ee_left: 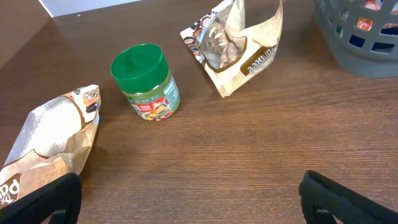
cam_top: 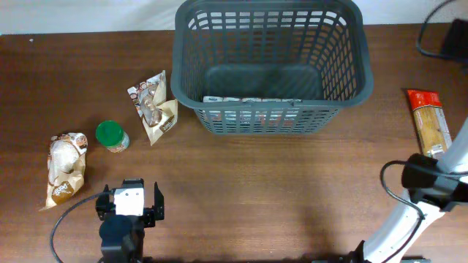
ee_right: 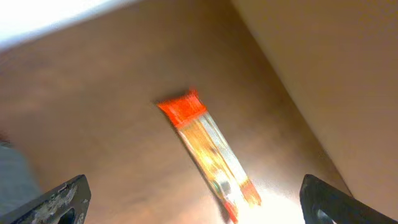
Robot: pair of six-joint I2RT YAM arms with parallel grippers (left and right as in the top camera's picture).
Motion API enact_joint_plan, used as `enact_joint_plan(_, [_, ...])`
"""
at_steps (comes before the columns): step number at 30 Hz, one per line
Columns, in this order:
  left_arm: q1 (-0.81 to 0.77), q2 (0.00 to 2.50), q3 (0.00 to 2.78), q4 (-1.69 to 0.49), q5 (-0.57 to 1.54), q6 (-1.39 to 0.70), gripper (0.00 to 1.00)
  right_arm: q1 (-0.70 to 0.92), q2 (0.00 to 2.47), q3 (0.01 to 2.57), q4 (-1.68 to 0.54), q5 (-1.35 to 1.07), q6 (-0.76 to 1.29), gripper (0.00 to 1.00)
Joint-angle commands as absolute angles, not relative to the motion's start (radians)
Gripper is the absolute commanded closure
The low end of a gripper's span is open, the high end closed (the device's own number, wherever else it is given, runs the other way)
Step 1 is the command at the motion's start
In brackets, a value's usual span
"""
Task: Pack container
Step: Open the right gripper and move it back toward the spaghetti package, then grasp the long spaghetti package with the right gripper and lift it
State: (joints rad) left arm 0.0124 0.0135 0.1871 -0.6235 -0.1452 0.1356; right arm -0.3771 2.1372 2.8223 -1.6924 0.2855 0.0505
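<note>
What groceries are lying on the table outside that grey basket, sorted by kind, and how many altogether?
Brown paper pouches: 2
Green-lidded jar: 1
Long red-topped packet: 1
Total outside the basket: 4

My left arm (cam_top: 121, 235) is black, with a white block (cam_top: 130, 204) at its wrist and a thin black cable (cam_top: 58, 226) curving near the table's near-left corner. My right arm (cam_top: 402, 226) is a white link under a black joint housing (cam_top: 428, 175), with a black cable loop (cam_top: 383, 181). On the left gripper (ee_left: 189, 186) the fingers (ee_left: 46, 202) are matte black. On the right gripper (ee_right: 194, 186) one finger (ee_right: 59, 199) looks scuffed grey.
</note>
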Motion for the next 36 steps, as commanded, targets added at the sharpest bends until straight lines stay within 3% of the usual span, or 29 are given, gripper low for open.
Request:
enact_joint_plan(1, [0.009,0.006,0.183,-0.621,-0.134,0.152,0.01,-0.442,2.146,2.698,-1.698,0.307,0.037,0.01])
enact_joint_plan(10, [0.009,0.006,0.183,-0.621,-0.134,0.152,0.01,-0.585,2.147,2.273,-1.568,0.303,-0.144,0.01])
enact_joint_plan(20, [0.009,0.006,0.183,-0.621,-0.134,0.152,0.01,-0.63,2.148,1.926,-1.355,0.197,-0.334,0.01])
enact_joint_plan(36, [0.009,0.006,0.183,-0.621,-0.134,0.152,0.01,-0.673,2.15,1.721,-1.056,0.162,-0.416,0.01])
